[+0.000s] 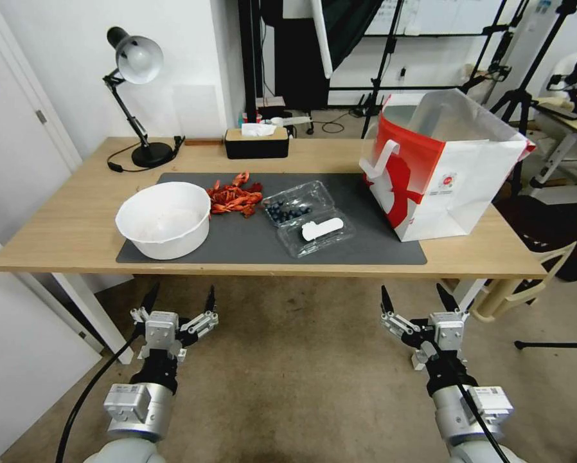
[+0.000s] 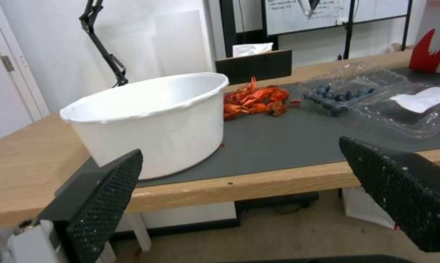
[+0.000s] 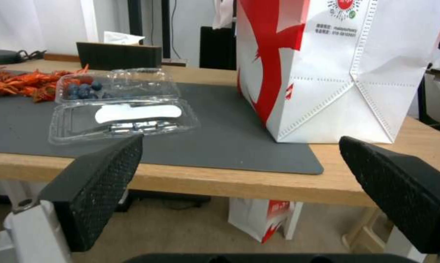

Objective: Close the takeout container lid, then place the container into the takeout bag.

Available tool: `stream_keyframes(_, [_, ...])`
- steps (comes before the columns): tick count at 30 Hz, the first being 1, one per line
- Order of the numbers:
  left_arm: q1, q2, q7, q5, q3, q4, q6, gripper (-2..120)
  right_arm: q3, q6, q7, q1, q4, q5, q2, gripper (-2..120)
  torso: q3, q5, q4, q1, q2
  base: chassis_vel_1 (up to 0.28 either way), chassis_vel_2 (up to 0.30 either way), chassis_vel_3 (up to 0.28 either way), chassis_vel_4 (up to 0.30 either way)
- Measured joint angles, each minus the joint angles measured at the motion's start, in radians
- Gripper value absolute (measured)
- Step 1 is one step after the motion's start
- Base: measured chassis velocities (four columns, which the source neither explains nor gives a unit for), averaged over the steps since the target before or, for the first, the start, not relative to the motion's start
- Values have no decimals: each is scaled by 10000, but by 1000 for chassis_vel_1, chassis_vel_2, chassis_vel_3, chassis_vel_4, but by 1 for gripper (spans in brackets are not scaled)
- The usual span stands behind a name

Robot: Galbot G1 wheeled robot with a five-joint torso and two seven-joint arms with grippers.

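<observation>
Left gripper and right gripper are held in front of the table's near edge, both claws spread wide, holding nothing. On the grey mat: white bowl at its near left corner; takeout container mid-mat, lying open, lid flat toward the near edge, label up, berry half behind it. Red crayfish just beyond the bowl. Takeout bag upright at the mat's right edge, mouth open. Black tissue box and desk lamp along the far edge.

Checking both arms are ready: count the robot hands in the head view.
2. The left hand is held open in front of the table edge before the white bowl; the right hand is held open in front of the takeout bag.
</observation>
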Motion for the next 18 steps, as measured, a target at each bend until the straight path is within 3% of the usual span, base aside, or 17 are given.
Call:
stream_keyframes(15, [2, 37, -71, -67, 35, -18, 5, 100, -53, -41, -63, -10, 24, -64, 0, 100, 0, -1, 0, 0, 0, 0, 0, 0, 0])
stream_keyframes(18, [59, 606, -1070, -982, 675, -448, 119, 100, -842, -796, -1083, -236, 426, -986, -1, 100, 0, 5, 0, 0, 0, 0, 0, 0, 0])
